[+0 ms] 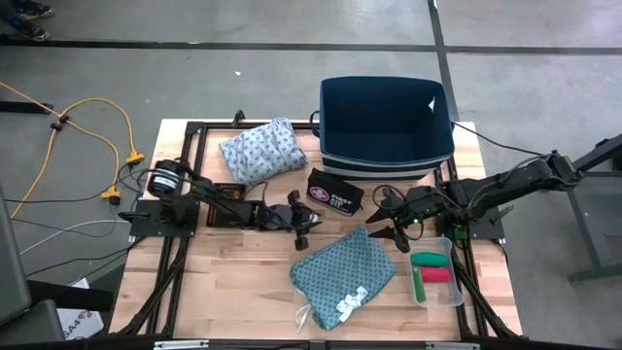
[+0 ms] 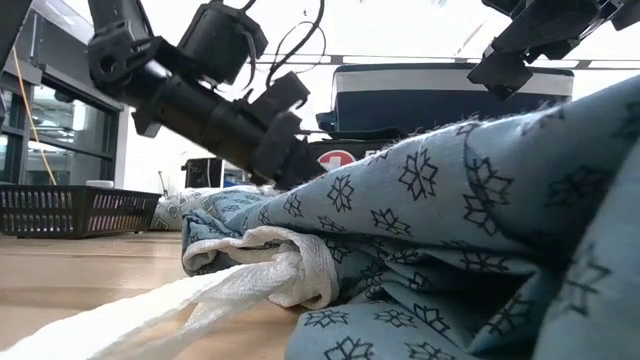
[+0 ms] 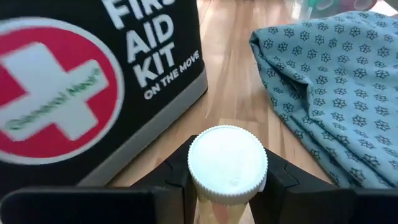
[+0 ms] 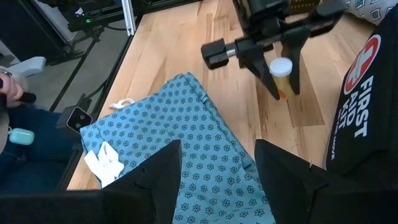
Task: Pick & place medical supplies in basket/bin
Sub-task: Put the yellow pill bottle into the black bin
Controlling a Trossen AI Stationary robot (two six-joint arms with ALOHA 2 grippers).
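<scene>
1. Teal patterned cloth (image 1: 342, 275) with white ties (image 1: 352, 302) lies on the wooden table (image 1: 233, 282), at the front, right of centre.
2. Pale blue-grey patterned cloth (image 1: 262, 151) lies folded near the back of the table, just left of the dark blue bin (image 1: 386, 124).
3. Black first aid kit pouch (image 1: 333, 192) sits in front of the bin, between the 2 cloths.
4. Left gripper (image 1: 302, 226) is low over the table centre, just left of the pouch. Its 2 fingers (image 3: 283, 183) pinch a small bottle with a white cap (image 3: 227, 163); the right wrist view shows the same bottle (image 4: 281, 76) upright with an amber body, close above the wood, though contact with the table cannot be told.
5. Right gripper (image 1: 395, 222) hovers right of the pouch, above the teal cloth's back corner. Its fingers (image 4: 155, 186) are spread apart with nothing between them.
6. Clear tray (image 1: 458, 292) sits at the table's right front edge and holds a green roll (image 1: 430, 260) and a red roll (image 1: 434, 277), side by side.
7. Black mesh basket (image 2: 70, 210) shows at the far left in the low view.
</scene>
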